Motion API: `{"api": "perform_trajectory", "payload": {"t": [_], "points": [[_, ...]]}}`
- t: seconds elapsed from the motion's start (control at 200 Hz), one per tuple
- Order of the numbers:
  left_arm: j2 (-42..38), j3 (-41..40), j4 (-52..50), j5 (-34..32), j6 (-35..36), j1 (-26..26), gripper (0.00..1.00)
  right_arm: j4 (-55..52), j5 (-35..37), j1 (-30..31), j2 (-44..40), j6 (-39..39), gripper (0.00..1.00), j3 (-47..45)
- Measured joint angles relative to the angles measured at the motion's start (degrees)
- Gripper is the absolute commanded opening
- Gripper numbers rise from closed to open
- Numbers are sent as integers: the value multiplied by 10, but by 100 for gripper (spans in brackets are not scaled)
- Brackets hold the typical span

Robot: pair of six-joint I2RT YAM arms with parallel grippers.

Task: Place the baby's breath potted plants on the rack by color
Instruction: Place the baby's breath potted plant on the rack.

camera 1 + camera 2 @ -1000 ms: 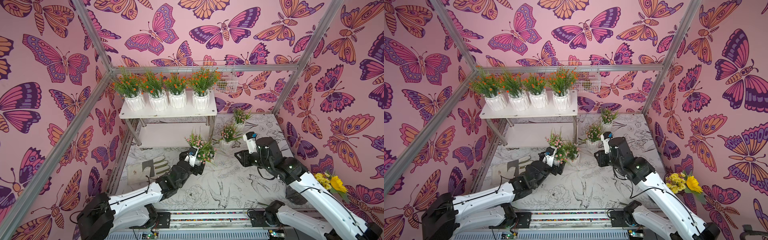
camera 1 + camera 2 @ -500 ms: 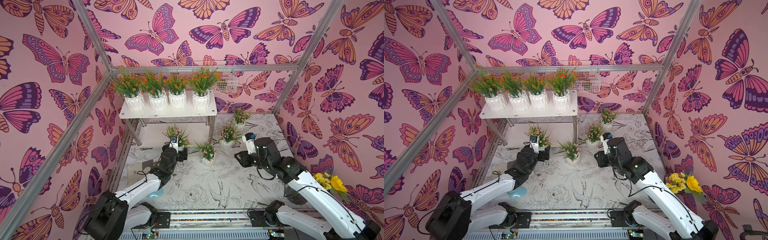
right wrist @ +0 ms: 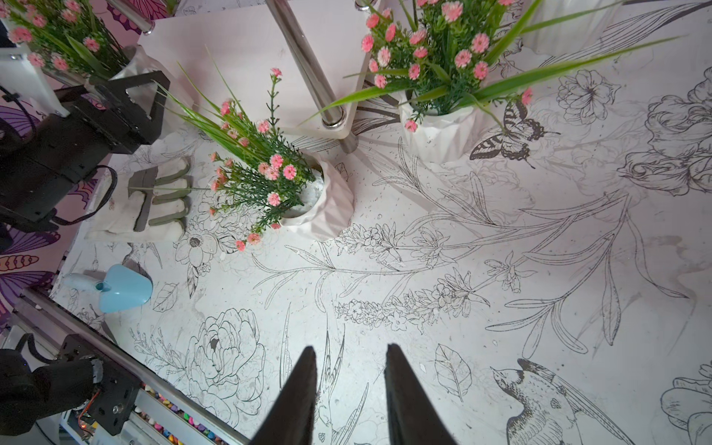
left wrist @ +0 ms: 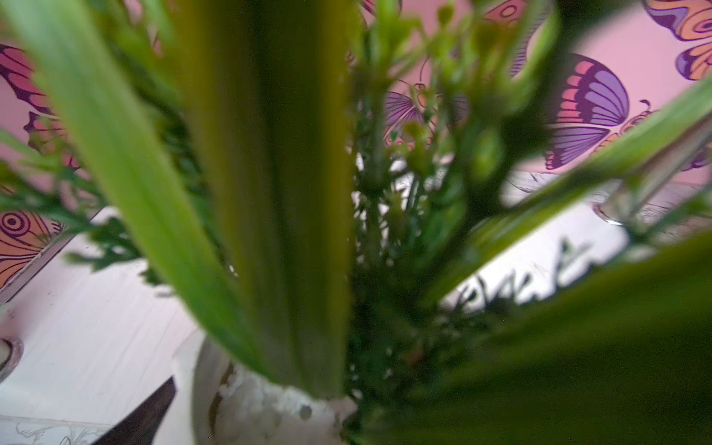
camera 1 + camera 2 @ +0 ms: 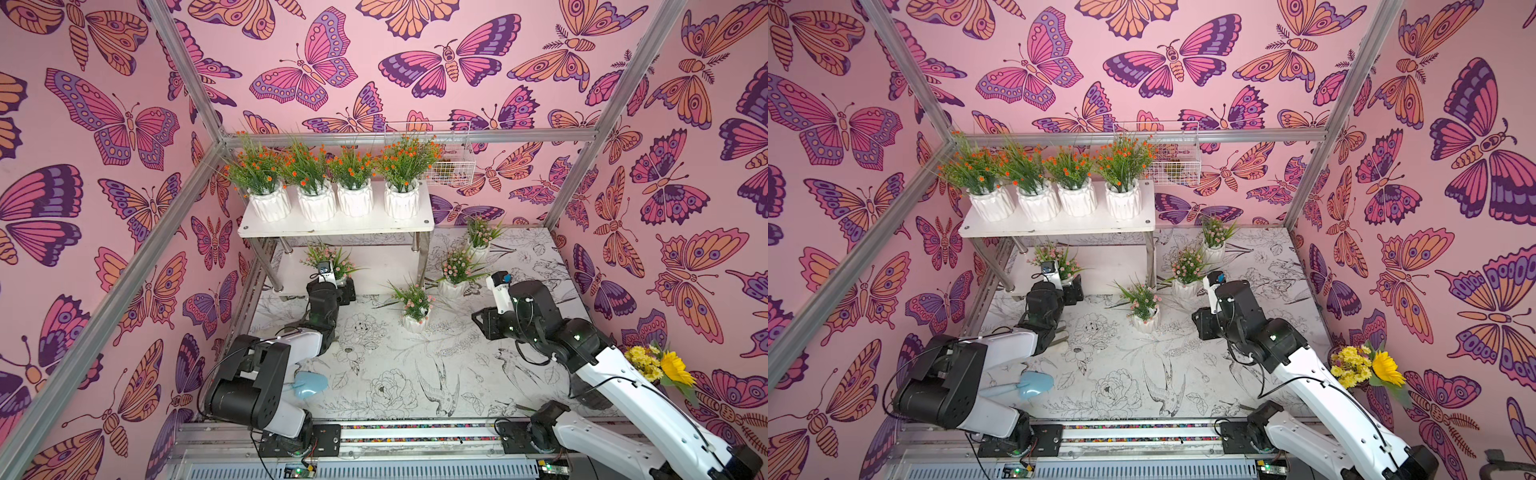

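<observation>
Counting four orange plants [image 5: 313, 195] on rack [image 5: 332, 227], three pink plants [image 5: 415, 303] on table [image 5: 415, 374]; fourth plant [image 5: 328, 255] is clamped by left gripper [image 5: 341, 286]; right gripper [image 3: 350, 348] parted, empty.

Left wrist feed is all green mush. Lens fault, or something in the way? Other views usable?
Left wrist: no fault visible, blurred leaves of the held pink plant fill the frame, too close to focus; right wrist: sharp, right gripper and table print crisp; both top views: evenly lit, clear.

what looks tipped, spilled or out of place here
Nothing stands out. The four orange plants sit in a row atop the rack, and three pink plants stand upright on the table.
</observation>
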Motion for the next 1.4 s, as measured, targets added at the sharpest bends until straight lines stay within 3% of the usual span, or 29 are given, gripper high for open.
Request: {"api": "perform_trajectory", "payload": {"t": [0.31,0.786,0.891,0.996,1.167,1.397], "points": [[61,37,49,-47,-7,45,42,-4,4,0,-9,0,32,-3],[111,111,26,-154,-9,56,44,-8,4,-3,-28,0,32,-10],[112,121,13,-162,-9,59,51,-10,5,-3,-36,0,32,-10],[112,126,1,-166,-10,60,67,-10,7,-3,-40,0,32,-10],[116,132,-16,-170,-13,60,70,-13,9,-3,-43,0,33,-10],[122,140,-34,-172,-15,60,84,-15,10,-3,-43,-1,33,-10]]}}
